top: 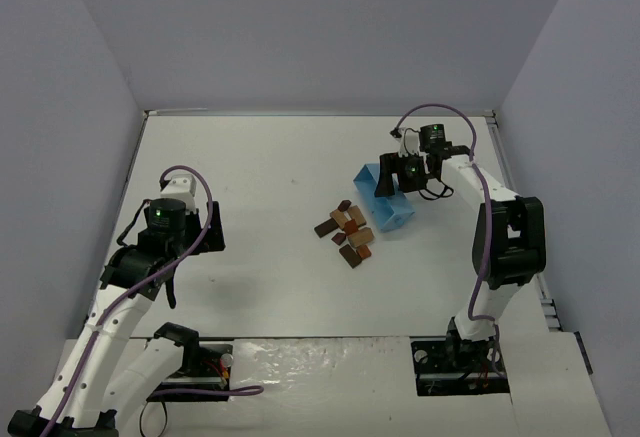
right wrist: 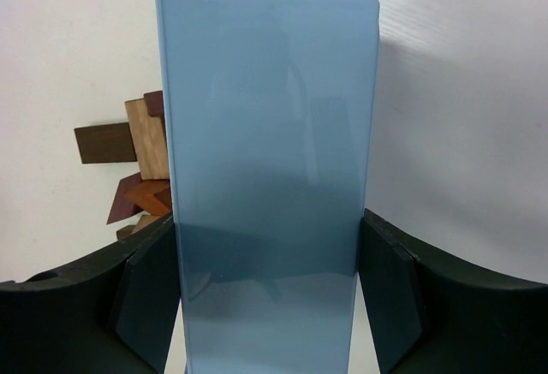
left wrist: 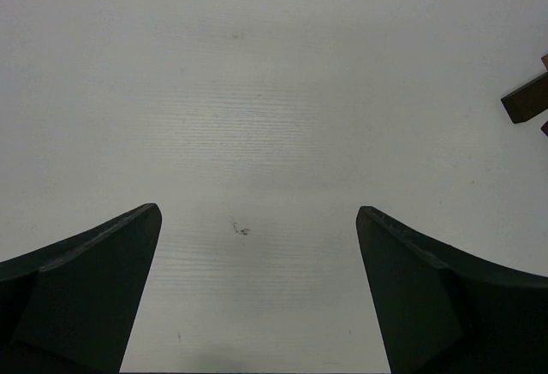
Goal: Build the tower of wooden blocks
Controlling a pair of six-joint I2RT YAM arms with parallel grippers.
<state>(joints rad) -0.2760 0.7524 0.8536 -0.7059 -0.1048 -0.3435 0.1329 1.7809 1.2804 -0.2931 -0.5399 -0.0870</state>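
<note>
The wood blocks lie in a loose heap of tan, reddish-brown and dark brown pieces at mid-table; no wood block tower is in view. My right gripper is shut on a light blue box that slants just right of the heap. In the right wrist view the box fills the span between my fingers, with the blocks behind its left edge. My left gripper hovers open over bare table far left of the heap. Its wrist view shows the gripper empty and one dark block at the right edge.
The white table is bounded by grey walls at the back and sides. Both arm bases stand at the near edge, the right arm's below and right of the heap.
</note>
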